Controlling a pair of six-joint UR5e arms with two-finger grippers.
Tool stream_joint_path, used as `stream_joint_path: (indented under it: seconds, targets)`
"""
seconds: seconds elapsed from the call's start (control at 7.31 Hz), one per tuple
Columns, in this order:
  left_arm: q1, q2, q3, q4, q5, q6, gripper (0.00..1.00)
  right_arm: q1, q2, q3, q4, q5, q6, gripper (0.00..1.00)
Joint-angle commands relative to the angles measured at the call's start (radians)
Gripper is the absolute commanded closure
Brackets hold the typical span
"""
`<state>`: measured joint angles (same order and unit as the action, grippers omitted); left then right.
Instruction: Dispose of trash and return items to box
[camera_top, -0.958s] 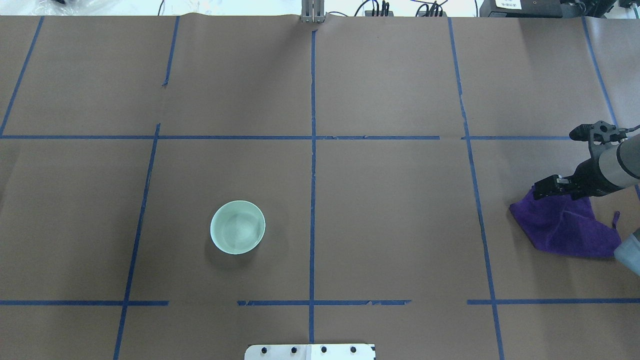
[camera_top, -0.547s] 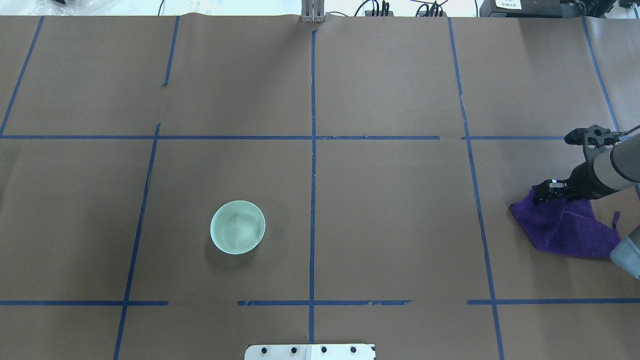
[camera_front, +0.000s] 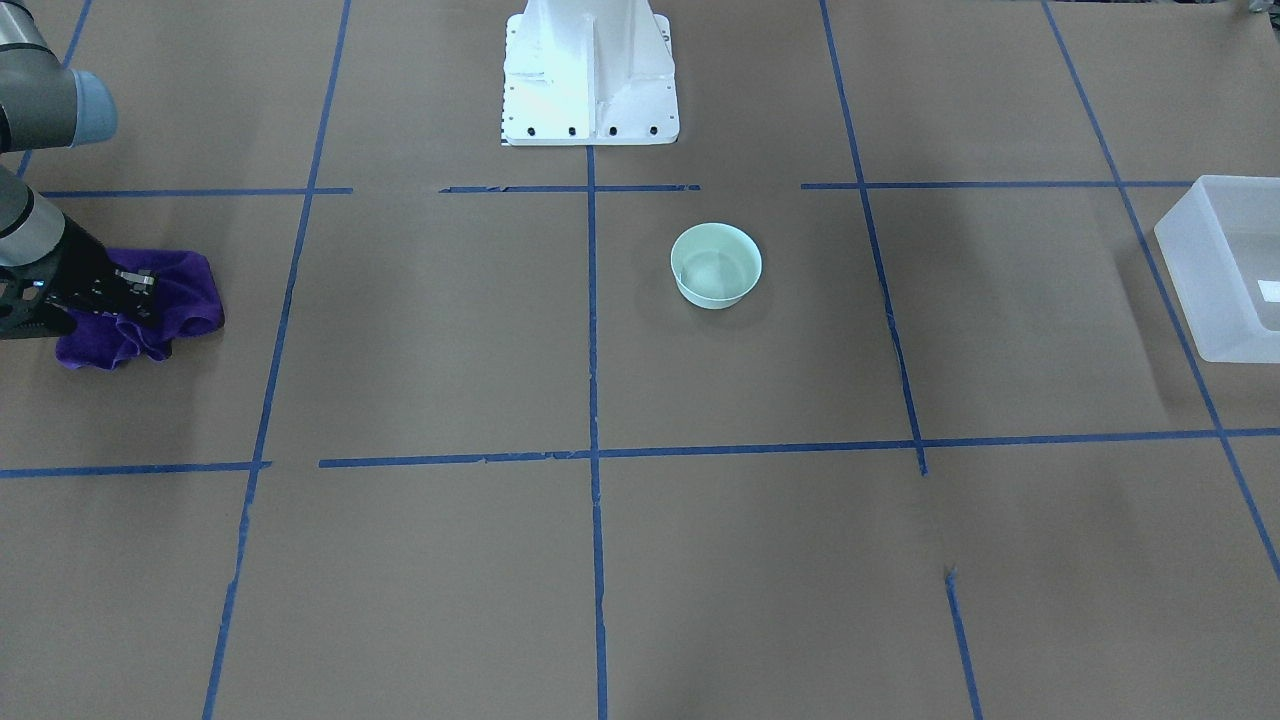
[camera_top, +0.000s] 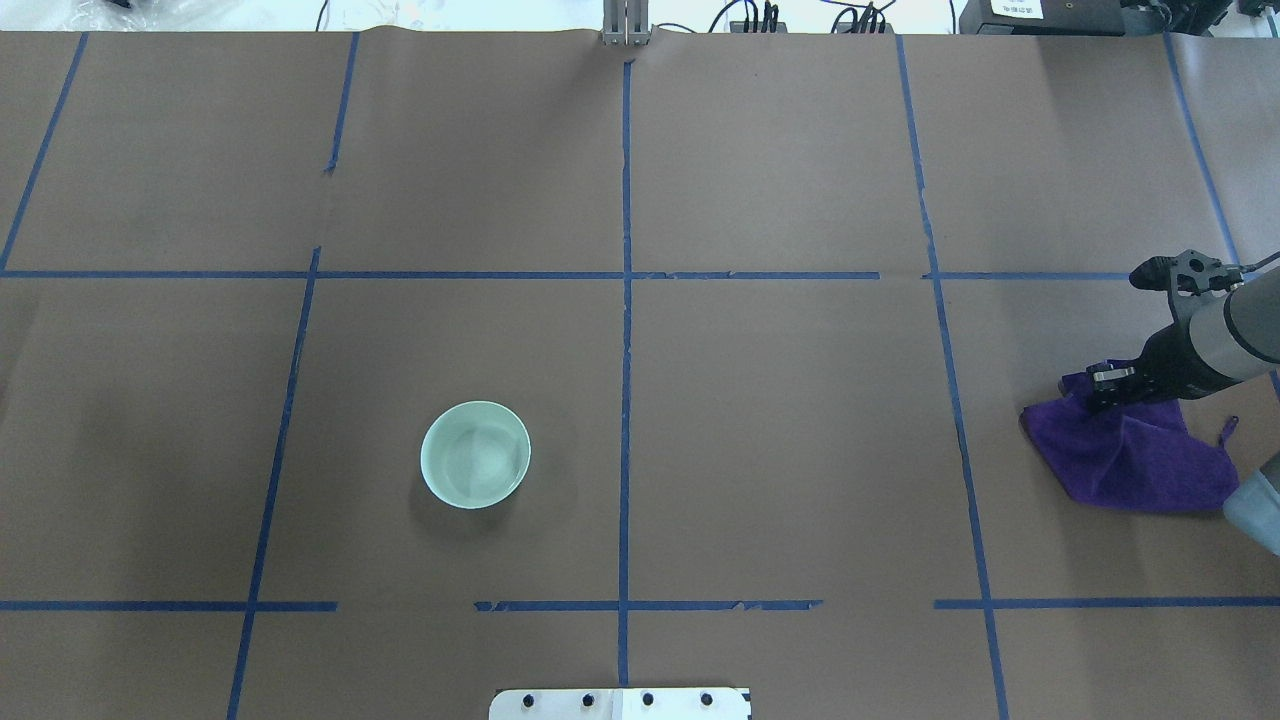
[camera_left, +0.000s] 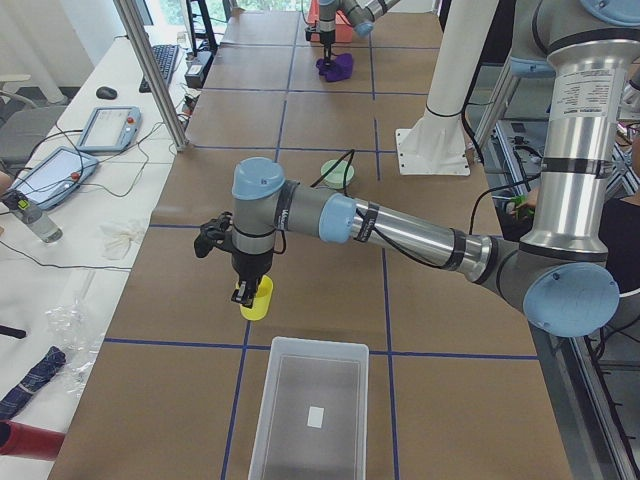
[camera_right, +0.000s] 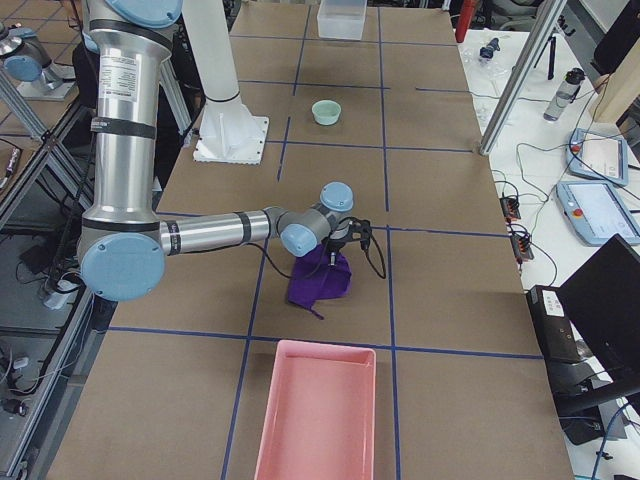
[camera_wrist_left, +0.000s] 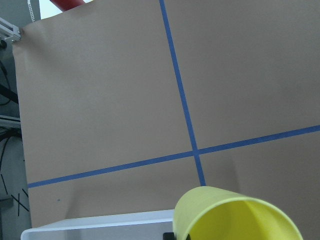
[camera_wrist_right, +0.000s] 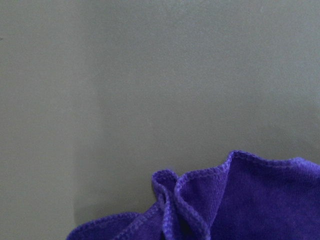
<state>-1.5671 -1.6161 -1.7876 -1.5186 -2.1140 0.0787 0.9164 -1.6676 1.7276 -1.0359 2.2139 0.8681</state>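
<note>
My left gripper (camera_left: 243, 292) is shut on the yellow cup (camera_left: 257, 300) and holds it tilted, high above the table, beyond the far end of the frosted-white box (camera_left: 310, 410). The left wrist view shows the cup's rim (camera_wrist_left: 240, 220) and the box's edge (camera_wrist_left: 75, 231) below it. The mint-green bowl (camera_top: 475, 455) stands upright and alone, left of the table's middle; it also shows in the front-facing view (camera_front: 715, 265). My right gripper (camera_top: 1108, 385) points down at the far right, shut on the top edge of a purple cloth (camera_top: 1140, 460).
The box (camera_front: 1225, 270) lies at the table's end on my left. A pink tray (camera_right: 315, 415) lies at the end on my right, past the cloth (camera_right: 318, 280). My white base (camera_front: 590, 70) stands at mid-table edge. Blue tape lines grid the brown table.
My right gripper's fingers came down onto the purple cloth and closed on its top edge, which bunched slightly. The bowl has not moved.
</note>
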Motion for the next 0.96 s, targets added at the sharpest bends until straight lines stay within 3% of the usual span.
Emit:
stream_joint_path:
  seconds: [0.0,0.14,0.41,0.82]
  targets:
    - [-0.040,0.013,0.109,-0.055,-0.003,0.085,1.00,0.097,-0.004,0.065,-0.024,0.088,0.000,1.00]
    - [-0.040,0.018,0.134,-0.069,-0.006,0.084,1.00,0.143,-0.007,0.160,-0.112,0.136,-0.006,1.00]
    - [-0.040,0.030,0.175,-0.077,-0.006,0.082,1.00,0.192,-0.004,0.347,-0.348,0.142,-0.027,1.00]
    - [-0.040,0.126,0.169,-0.170,-0.012,-0.026,1.00,0.313,-0.007,0.403,-0.392,0.141,-0.075,1.00]
